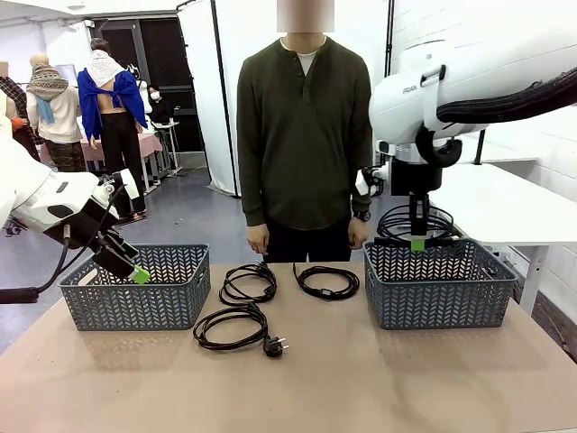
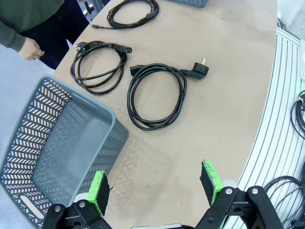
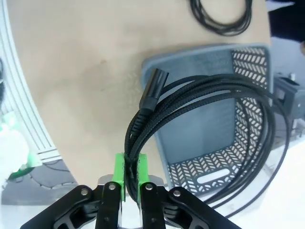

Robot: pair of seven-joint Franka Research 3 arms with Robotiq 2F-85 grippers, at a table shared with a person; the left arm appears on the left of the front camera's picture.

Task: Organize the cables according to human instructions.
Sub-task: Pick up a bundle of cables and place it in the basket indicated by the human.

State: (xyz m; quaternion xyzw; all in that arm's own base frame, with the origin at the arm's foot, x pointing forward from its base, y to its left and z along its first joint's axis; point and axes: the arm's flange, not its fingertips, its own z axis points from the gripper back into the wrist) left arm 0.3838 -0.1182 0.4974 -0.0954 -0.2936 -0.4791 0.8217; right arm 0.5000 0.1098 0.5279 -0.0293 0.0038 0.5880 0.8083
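The right gripper hangs over the right basket, its green pads pinched together on a bundle of strands of the held cable. That cable's loops spread out above the basket's rim, and one black plug sticks up just beyond the gripper. The left gripper is tilted down over the near corner of the left basket, its fingers wide apart with nothing between them. Three more cables lie coiled on the worktop between the two baskets. The near cable is closest to the robot, with its round plug pointing toward the right basket. The far-left cable and the far-right cable lie side by side, apart, close to the far edge. The person stands at that far edge, facing the robot, arms down, with both hands hanging just above the worktop behind those two coils.
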